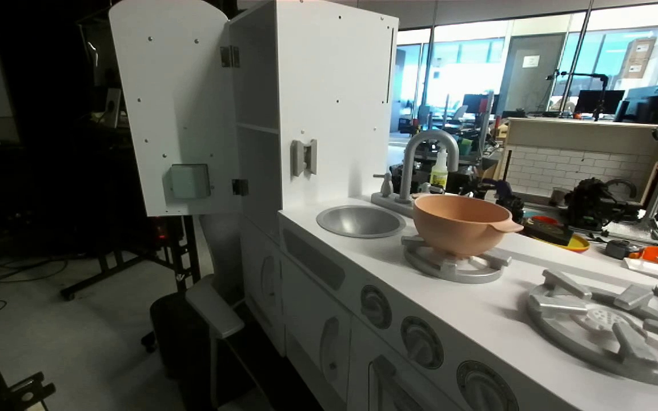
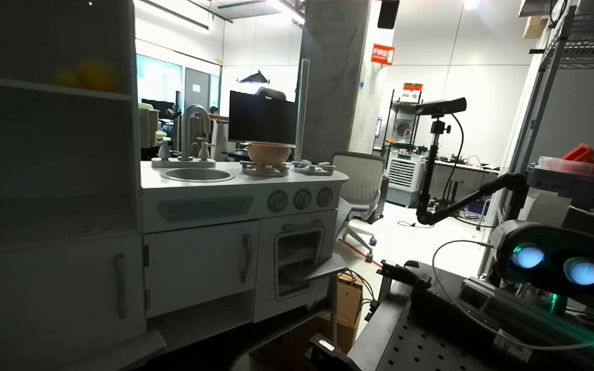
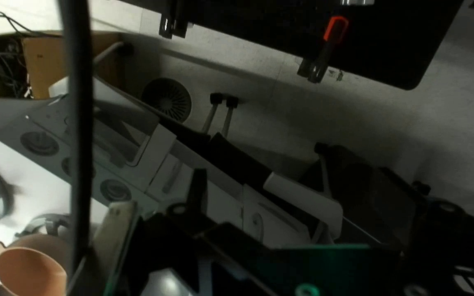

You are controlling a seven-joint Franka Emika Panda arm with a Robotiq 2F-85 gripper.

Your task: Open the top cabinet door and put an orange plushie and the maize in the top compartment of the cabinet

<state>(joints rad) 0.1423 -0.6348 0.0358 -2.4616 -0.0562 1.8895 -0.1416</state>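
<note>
The white top cabinet door stands wide open in an exterior view, with its pale grey-green square handle near the bottom. The top compartment is open. On its shelf the orange plushie sits at the right end, dim but round. A smaller yellow thing beside it is probably the maize; its shape is too dark to be sure. My gripper looks open in the wrist view, with nothing seen between its fingers. The right fingertip is lost in the dark at the edge. It is away from the cabinet.
A tan-orange bowl stands on a burner beside the sink and faucet. A chair's armrest stands close in front of the cabinet. A black table edge with clamps and a two-lensed camera are at the right.
</note>
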